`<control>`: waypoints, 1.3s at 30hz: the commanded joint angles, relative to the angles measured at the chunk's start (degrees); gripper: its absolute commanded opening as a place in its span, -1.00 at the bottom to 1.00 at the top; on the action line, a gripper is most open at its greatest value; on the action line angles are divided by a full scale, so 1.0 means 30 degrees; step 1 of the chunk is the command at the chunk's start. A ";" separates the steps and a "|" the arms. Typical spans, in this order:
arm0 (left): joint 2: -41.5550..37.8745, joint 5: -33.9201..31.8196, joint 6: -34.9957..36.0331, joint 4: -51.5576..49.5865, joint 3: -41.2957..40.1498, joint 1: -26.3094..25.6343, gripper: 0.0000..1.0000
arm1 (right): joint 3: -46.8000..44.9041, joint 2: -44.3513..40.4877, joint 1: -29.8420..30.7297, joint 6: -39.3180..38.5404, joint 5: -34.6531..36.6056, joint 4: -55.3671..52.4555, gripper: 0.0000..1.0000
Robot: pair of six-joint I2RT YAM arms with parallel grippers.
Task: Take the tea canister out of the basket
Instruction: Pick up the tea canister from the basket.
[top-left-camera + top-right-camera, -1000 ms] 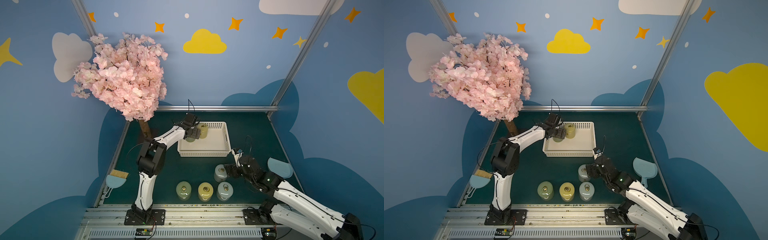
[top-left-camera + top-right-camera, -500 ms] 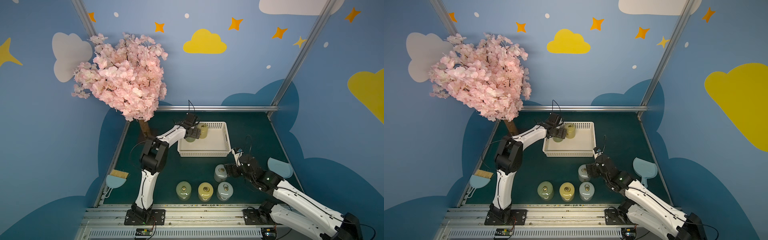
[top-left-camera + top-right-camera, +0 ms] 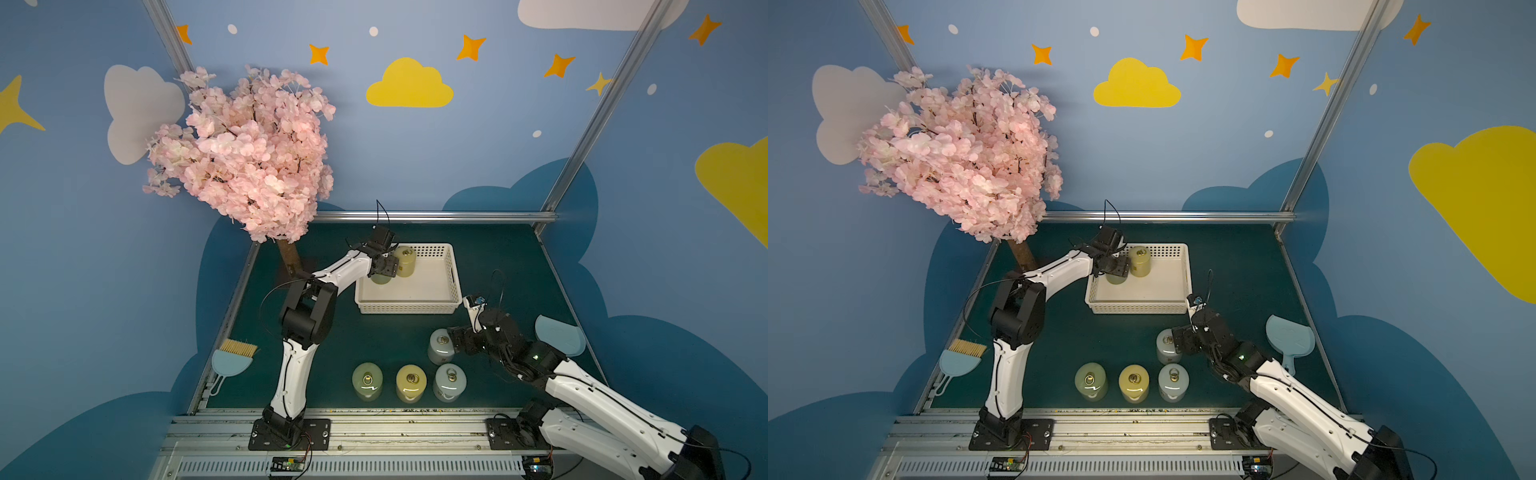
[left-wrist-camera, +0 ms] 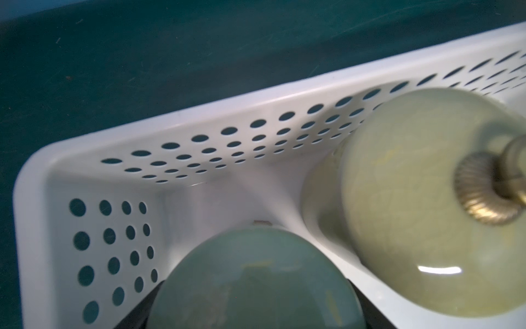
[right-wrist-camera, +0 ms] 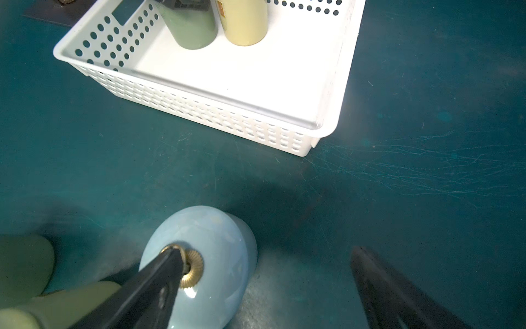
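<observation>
1. Your left gripper [image 3: 384,272] has its jaws closed on the green tea canister [image 4: 256,279], which stands in the basket [image 3: 407,307] near its left wall, just beside a yellow canister [image 3: 405,261].
2. Lift straight up until its base clears the rim, and avoid nudging the neighbour.
3. Your right gripper [image 5: 264,252] hangs wide open and empty by a pale blue canister [image 5: 205,256].
</observation>
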 commanded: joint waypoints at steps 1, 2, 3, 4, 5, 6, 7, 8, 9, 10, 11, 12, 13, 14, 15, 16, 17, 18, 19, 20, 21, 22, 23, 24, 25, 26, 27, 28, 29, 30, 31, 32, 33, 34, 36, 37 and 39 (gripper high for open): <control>-0.0473 0.0213 0.0162 -0.0428 0.0334 0.0071 0.35 | -0.0012 -0.0038 -0.0100 -0.0072 -0.0160 0.0282 0.97; -0.0571 0.0198 0.0155 -0.0446 0.0304 0.0073 0.33 | -0.0010 -0.0040 -0.0111 -0.0046 -0.0181 0.0261 0.97; -0.0683 0.0216 0.0161 -0.0464 0.0248 0.0075 0.32 | -0.0003 -0.0061 -0.0097 -0.0043 -0.0185 0.0265 0.97; -0.0830 0.0201 0.0140 -0.0476 0.0232 0.0075 0.31 | 0.0002 -0.0060 -0.0114 -0.0043 -0.0216 0.0218 0.97; -0.0963 0.0202 0.0139 -0.0476 0.0205 0.0075 0.31 | 0.0028 -0.0068 -0.0113 -0.0043 -0.0220 0.0180 0.97; -0.1146 0.0237 0.0139 -0.0493 0.0150 0.0075 0.30 | 0.0068 -0.0098 -0.0107 -0.0014 -0.0247 0.0158 0.97; -0.1347 0.0278 0.0169 -0.0527 0.0091 0.0075 0.30 | 0.0084 -0.0098 -0.0102 -0.0036 -0.0248 0.0116 0.96; -0.1492 0.0270 0.0170 -0.0576 0.0055 0.0075 0.29 | 0.0085 -0.0124 -0.0106 -0.0022 -0.0269 0.0099 0.97; -0.1739 0.0282 0.0172 -0.0622 0.0000 0.0075 0.28 | 0.0136 -0.0128 -0.0108 0.0015 -0.0324 0.0082 0.97; -0.1935 0.0289 0.0173 -0.0688 -0.0048 0.0071 0.28 | 0.0174 -0.0157 -0.0097 0.0016 -0.0302 0.0055 0.97; -0.2094 0.0320 0.0204 -0.0734 -0.0101 0.0075 0.28 | 0.0194 -0.0171 -0.0104 0.0016 -0.0322 0.0044 0.96; -0.2337 0.0378 0.0235 -0.0793 -0.0143 0.0075 0.27 | 0.0202 -0.0208 -0.0097 0.0043 -0.0338 0.0005 0.96; -0.2522 0.0421 0.0300 -0.0858 -0.0194 0.0047 0.27 | 0.0204 -0.0208 -0.0112 0.0067 -0.0352 -0.0025 0.96; -0.2723 0.0457 0.0332 -0.0924 -0.0278 0.0046 0.27 | 0.0216 -0.0244 -0.0111 0.0099 -0.0379 -0.0056 0.97; -0.2948 0.0470 0.0332 -0.0945 -0.0395 0.0002 0.26 | 0.0214 -0.0273 -0.0099 0.0122 -0.0392 -0.0060 0.97; -0.3168 0.0467 0.0363 -0.0934 -0.0499 -0.0026 0.26 | 0.0217 -0.0286 -0.0111 0.0132 -0.0387 -0.0084 0.97; -0.3409 0.0459 0.0399 -0.0955 -0.0654 -0.0042 0.26 | 0.0202 -0.0324 -0.0098 0.0154 -0.0388 -0.0090 0.97; -0.3687 0.0460 0.0374 -0.0921 -0.0810 -0.0071 0.26 | 0.0205 -0.0318 -0.0112 0.0191 -0.0409 -0.0120 0.97; -0.3918 0.0509 0.0401 -0.0877 -0.0956 -0.0100 0.26 | 0.0204 -0.0361 -0.0101 0.0204 -0.0423 -0.0157 0.96; -0.4137 0.0559 0.0452 -0.0860 -0.1093 -0.0155 0.26 | 0.0225 -0.0391 -0.0097 0.0235 -0.0478 -0.0179 0.96; -0.4346 0.0645 0.0506 -0.0933 -0.1186 -0.0202 0.26 | 0.0231 -0.0420 -0.0097 0.0299 -0.0540 -0.0215 0.97; -0.4505 0.0677 0.0591 -0.1019 -0.1216 -0.0258 0.25 | 0.0231 -0.0466 -0.0122 0.0334 -0.0589 -0.0282 0.97; -0.4699 0.0680 0.0618 -0.1122 -0.1263 -0.0291 0.25 | 0.0231 -0.0530 -0.0104 0.0408 -0.0649 -0.0340 0.96; -0.4876 0.0671 0.0634 -0.1215 -0.1319 -0.0335 0.25 | 0.0225 -0.0592 -0.0097 0.0473 -0.0686 -0.0405 0.97; -0.5048 0.0650 0.0637 -0.1285 -0.1377 -0.0386 0.25 | 0.0232 -0.0666 -0.0108 0.0537 -0.0708 -0.0483 0.96; -0.5259 0.0620 0.0668 -0.1285 -0.1503 -0.0422 0.25 | 0.0204 -0.0728 -0.0097 0.0613 -0.0737 -0.0556 0.96; -0.5487 0.0593 0.0678 -0.1312 -0.1649 -0.0500 0.25 | 0.0202 -0.0822 -0.0111 0.0623 -0.0804 -0.0615 0.96; -0.5697 0.0576 0.0672 -0.1293 -0.1788 -0.0511 0.25 | 0.0164 -0.0871 -0.0112 0.0672 -0.0841 -0.0644 0.96; -0.5918 0.0576 0.0667 -0.1318 -0.1944 -0.0567 0.24 | 0.0121 -0.0968 -0.0097 0.0759 -0.0892 -0.0723 0.96; -0.6118 0.0558 0.0691 -0.1321 -0.2086 -0.0608 0.24 | 0.0115 -0.1042 -0.0102 0.0799 -0.0922 -0.0812 0.96; -0.6349 0.0532 0.0644 -0.1314 -0.2251 -0.0654 0.24 | 0.0092 -0.1094 -0.0097 0.0885 -0.0959 -0.0922 0.96; -0.6626 0.0526 0.0612 -0.1296 -0.2475 -0.0723 0.24 | 0.0085 -0.1180 -0.0098 0.0966 -0.0960 -0.0992 0.96; -0.6846 0.0559 0.0580 -0.1305 -0.2668 -0.0745 0.24 | 0.0085 -0.1252 -0.0111 0.1024 -0.0945 -0.1072 0.97; -0.7122 0.0639 0.0579 -0.1270 -0.2857 -0.0817 0.24 | 0.0085 -0.1313 -0.0104 0.1095 -0.0947 -0.1138 0.96; -0.7608 0.0707 0.0550 -0.1199 -0.3266 -0.0963 0.24 | 0.0084 -0.1401 -0.0113 0.1206 -0.0989 -0.1259 0.96; -0.7903 0.0697 0.0575 -0.1178 -0.3483 -0.1064 0.24 | 0.0083 -0.1459 -0.0111 0.1260 -0.0985 -0.1329 0.97; -0.8435 0.0665 0.0550 -0.1082 -0.3885 -0.1238 0.24 | 0.0101 -0.1546 -0.0097 0.1356 -0.0992 -0.1452 0.96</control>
